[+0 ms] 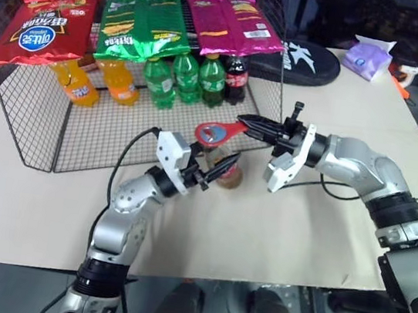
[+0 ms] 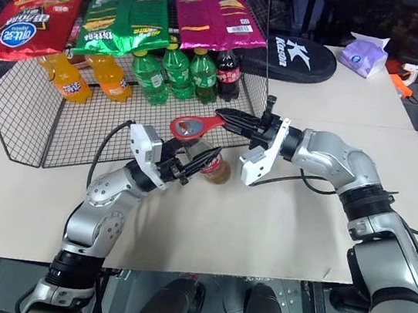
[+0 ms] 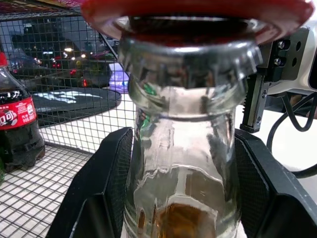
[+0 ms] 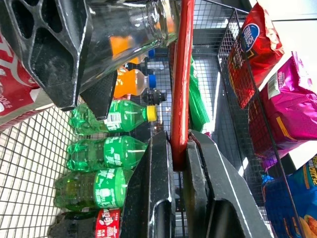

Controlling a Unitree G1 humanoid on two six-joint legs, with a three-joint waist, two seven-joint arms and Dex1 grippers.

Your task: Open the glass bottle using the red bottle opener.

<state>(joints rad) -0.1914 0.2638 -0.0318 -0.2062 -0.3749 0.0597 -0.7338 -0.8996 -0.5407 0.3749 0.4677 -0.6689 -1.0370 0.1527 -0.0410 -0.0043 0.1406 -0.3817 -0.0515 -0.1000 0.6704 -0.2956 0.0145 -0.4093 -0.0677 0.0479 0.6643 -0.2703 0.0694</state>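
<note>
From the head camera, the left gripper (image 1: 215, 169) clamps the glass bottle (image 1: 225, 168) at a tilt before the wire basket (image 1: 33, 132). The left wrist view shows the red bottle opener (image 3: 198, 15) ringing its cap. In the right wrist view, the right gripper (image 4: 179, 148) pinches the opener's handle.

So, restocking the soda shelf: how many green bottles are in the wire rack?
3. The green bottles lie side by side in the wire rack, between the orange bottles and the cola bottle. The chip bags on top may hide more.
</note>
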